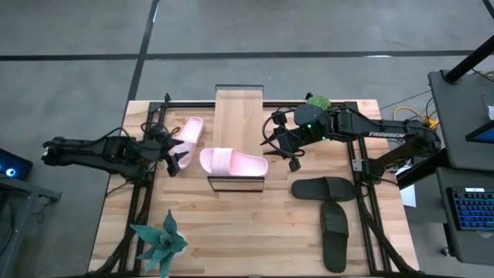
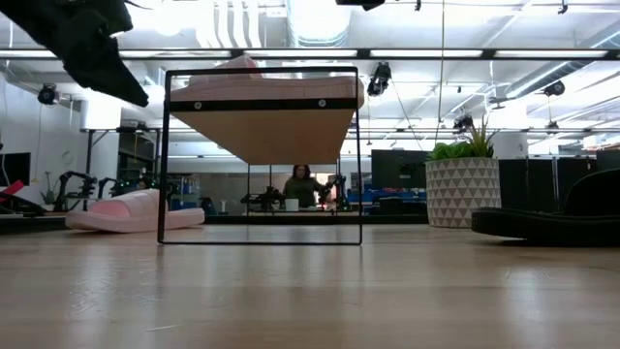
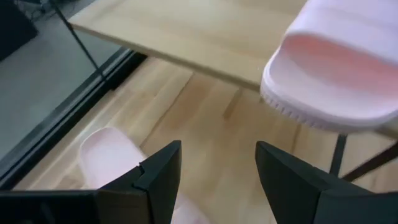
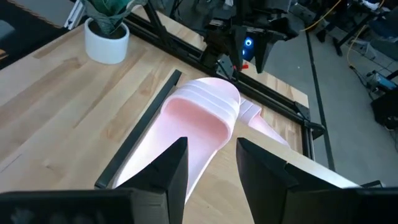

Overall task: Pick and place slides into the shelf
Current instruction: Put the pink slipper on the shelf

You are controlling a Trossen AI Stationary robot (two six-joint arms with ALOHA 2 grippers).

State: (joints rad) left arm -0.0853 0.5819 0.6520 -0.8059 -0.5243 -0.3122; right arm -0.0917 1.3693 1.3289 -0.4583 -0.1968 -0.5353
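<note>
Since the light pink foam slide sandal looks soft, released left claw, at its 9 o'clock, should pinch its wide strap.

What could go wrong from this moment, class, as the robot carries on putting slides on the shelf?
1. The pink slide on the shelf lies crosswise, overhanging both sides of the narrow shelf; a nudge could tip it off.
2. The open left gripper hovers over the second pink slide close to the shelf frame and might strike it.
3. The open right gripper is beside the overhanging heel.

A spiky teal plant at the tabletop's near edge, a white-potted green plant opposite.
</note>
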